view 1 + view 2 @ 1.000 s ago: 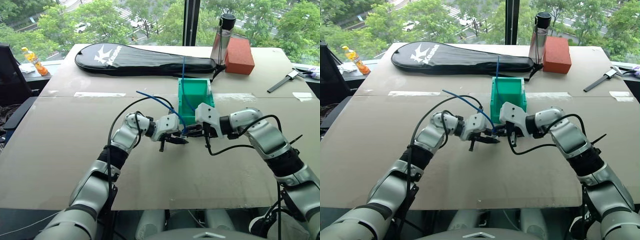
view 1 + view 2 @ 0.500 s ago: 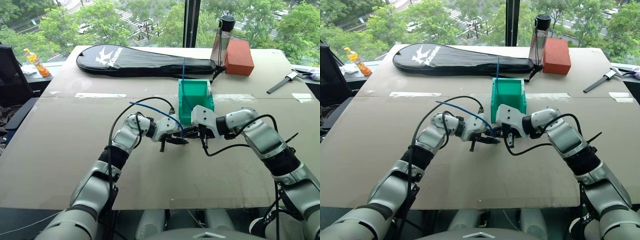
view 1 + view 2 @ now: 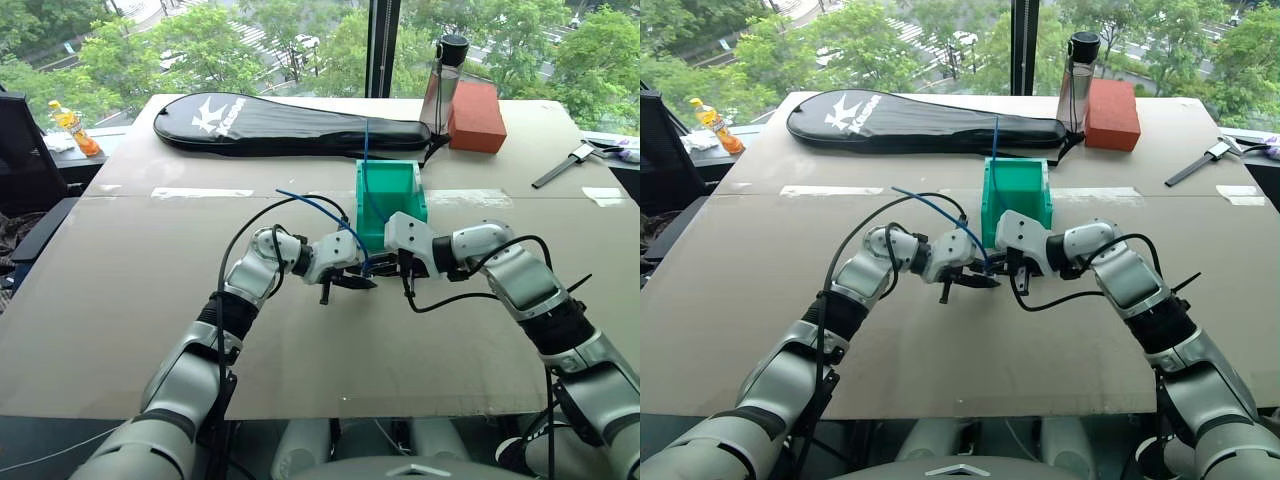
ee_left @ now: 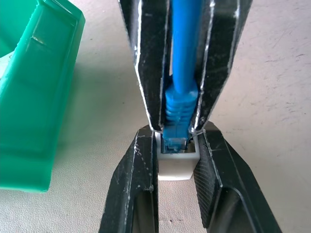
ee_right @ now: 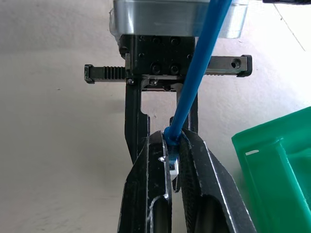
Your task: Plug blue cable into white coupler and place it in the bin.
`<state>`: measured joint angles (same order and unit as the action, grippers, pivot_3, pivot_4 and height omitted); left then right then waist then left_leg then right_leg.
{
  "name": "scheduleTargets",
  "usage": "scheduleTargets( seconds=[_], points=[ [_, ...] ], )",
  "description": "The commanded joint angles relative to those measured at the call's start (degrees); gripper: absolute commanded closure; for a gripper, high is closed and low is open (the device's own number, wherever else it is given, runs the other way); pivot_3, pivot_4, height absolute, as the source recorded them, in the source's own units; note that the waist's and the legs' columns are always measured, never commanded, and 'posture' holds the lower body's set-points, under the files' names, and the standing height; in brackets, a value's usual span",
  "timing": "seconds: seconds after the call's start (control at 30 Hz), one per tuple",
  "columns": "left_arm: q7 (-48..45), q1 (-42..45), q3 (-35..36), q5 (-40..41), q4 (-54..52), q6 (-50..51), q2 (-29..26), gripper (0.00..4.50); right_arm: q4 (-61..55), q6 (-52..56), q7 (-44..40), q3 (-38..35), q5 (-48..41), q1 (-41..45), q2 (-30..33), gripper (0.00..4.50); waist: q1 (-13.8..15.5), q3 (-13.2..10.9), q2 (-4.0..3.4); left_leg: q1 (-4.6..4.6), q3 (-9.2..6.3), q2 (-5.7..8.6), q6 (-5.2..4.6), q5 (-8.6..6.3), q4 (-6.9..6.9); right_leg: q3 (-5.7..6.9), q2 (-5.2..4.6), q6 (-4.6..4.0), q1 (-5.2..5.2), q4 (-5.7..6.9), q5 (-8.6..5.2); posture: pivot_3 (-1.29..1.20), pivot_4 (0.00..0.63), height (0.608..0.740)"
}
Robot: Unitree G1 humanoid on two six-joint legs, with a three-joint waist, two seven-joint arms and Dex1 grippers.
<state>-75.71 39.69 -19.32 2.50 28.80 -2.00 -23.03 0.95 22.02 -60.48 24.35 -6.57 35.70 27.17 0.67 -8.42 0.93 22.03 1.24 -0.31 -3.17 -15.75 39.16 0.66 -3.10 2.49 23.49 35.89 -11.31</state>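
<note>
A: Status on the left gripper?

B: Pinched on the small white boxy plastic coupler, one black finger on each side face. Held just in front of the bright green open-top plastic bin, near its left front corner, off the tabletop.

A: And the right gripper?

B: Pressed together on the boot of the thin bright blue cable, tip to tip with the left one. Directly in front of the bin's lowered front wall.

A: Alignment?

B: Looks coaxial. Plug and socket on one roughly upright line, plug above socket. Plug pointing down, coupler mouth facing up to meet it. Clear plug tip already inside the mouth; can't tell if latched.

A: Rest of the cable?

B: Straight up from the right fingertips at the plug, then arcing up and away past the bin's left side, free end in the air.

A: Next?

B: Probably a short push along that same axis to seat it, then a lift over the front wall. Bin right behind the joint, on the far side from the robot. Right arm judged slightly nearer the opening.

A: Risk?

B: Loose tail snagging the second blue cable standing up inside the bin.
</note>
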Motion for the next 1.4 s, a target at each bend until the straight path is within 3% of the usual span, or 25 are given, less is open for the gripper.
scheduleTargets(
  seconds=[0.03,0.17,0.27,0.43,0.5,0.73,0.97,1.03,1.07,1.23,1.27,1.4],
  points=[
    [0.2,-0.7,1.2,2.3,-3.3,1.1,1.2,4.11,6.0,-3.6,3.9,-2.3,1.1,-3.1,-1.7,3.65,0.0,0.0,-0.02,0.0,-0.02,-0.01,0.0,0.0,-0.01,0.02,0.01,0.01,-0.01,0.0,0.0,0.0,0.15,0.74],
    [2.0,-1.8,3.1,3.7,-8.0,6.1,0.8,4.11,-4.1,-3.4,5.0,-10.0,-4.6,-6.2,-1.4,1.73,0.2,-0.1,-0.07,0.15,-0.01,-0.02,0.0,0.0,-0.02,0.0,0.0,-0.2,0.13,0.02,0.12,0.0,0.15,0.74],
    [1.2,-2.1,4.3,6.7,-13.7,13.9,-1.0,4.11,-16.5,0.6,7.1,-17.4,-12.4,-9.6,-1.3,0.31,0.1,-0.2,-0.08,0.99,-0.07,0.0,0.02,0.01,0.05,0.03,-0.01,0.02,0.84,0.0,0.27,0.0,0.15,0.74],
    [1.8,-2.2,7.1,11.3,-22.7,24.9,-4.4,4.11,-33.5,6.4,11.9,-26.3,-19.8,-15.8,1.9,0.31,0.0,-0.2,-0.09,1.59,-0.21,-0.01,0.04,0.02,0.04,0.16,0.02,0.03,1.43,0.03,0.28,0.0,0.15,0.74],
    [6.0,0.0,8.7,10.7,-23.4,28.2,-4.6,4.11,-41.0,9.8,15.8,-31.9,-21.9,-22.2,3.7,0.31,0.6,-0.2,-0.09,1.61,-0.29,-0.01,0.02,0.01,0.02,0.25,0.03,0.04,1.42,0.0,0.27,0.0,0.15,0.74],
    [15.3,15.8,8.8,12.6,-20.0,51.1,0.8,4.11,-50.7,12.2,23.3,-40.7,-19.7,-39.7,7.0,0.31,1.1,-0.4,0.12,1.68,-0.43,0.14,0.0,0.03,0.29,0.23,0.07,0.32,1.25,-0.02,0.12,0.0,0.15,0.74],
    [23.9,28.2,7.1,6.9,5.5,49.2,9.0,4.11,-55.6,11.6,27.7,-44.9,-17.5,-51.0,6.5,0.31,-0.4,-0.3,0.1,1.46,-0.2,0.18,0.0,0.02,0.22,-0.06,0.19,0.41,1.18,-0.01,0.09,0.0,0.15,0.74],
    [24.3,29.6,6.2,5.5,9.7,46.7,10.1,3.06,-56.2,11.4,28.5,-45.5,-17.8,-52.3,6.2,0.23,-0.8,-0.4,0.13,1.4,-0.15,0.18,0.0,0.02,0.16,-0.14,0.28,0.39,1.2,0.0,0.1,0.0,0.15,0.74],
    [24.5,30.1,5.6,4.4,11.2,45.0,10.3,2.86,-56.3,11.3,28.7,-45.7,-17.8,-52.8,6.1,0.23,-0.8,-0.4,0.13,1.41,-0.15,0.16,0.0,0.02,0.13,-0.14,0.31,0.39,1.24,0.01,0.1,0.0,0.15,0.74],
    [23.0,31.8,7.1,5.6,12.9,46.8,10.9,0.29,-55.3,9.9,28.9,-46.3,-17.9,-54.2,6.1,0.23,-0.3,-0.4,0.14,1.45,-0.17,0.06,0.0,0.02,0.12,-0.14,0.3,0.37,1.27,0.01,0.11,0.0,0.15,0.74],
    [22.4,31.8,7.4,6.2,12.0,48.3,10.4,0.11,-54.9,9.6,28.8,-46.2,-17.8,-54.4,6.2,0.23,-0.2,-0.4,0.14,1.46,-0.14,0.06,0.0,0.02,0.12,-0.16,0.28,0.37,1.27,0.0,0.11,0.0,0.15,0.74],
    [18.5,29.5,7.8,9.2,2.3,56.3,5.4,0.11,-53.3,8.4,28.1,-45.9,-17.8,-54.6,6.4,0.23,-0.5,-0.4,0.14,1.48,-0.09,0.06,0.0,0.02,0.13,-0.21,0.26,0.35,1.3,-0.01,0.12,0.0,0.15,0.74]
  ],
)
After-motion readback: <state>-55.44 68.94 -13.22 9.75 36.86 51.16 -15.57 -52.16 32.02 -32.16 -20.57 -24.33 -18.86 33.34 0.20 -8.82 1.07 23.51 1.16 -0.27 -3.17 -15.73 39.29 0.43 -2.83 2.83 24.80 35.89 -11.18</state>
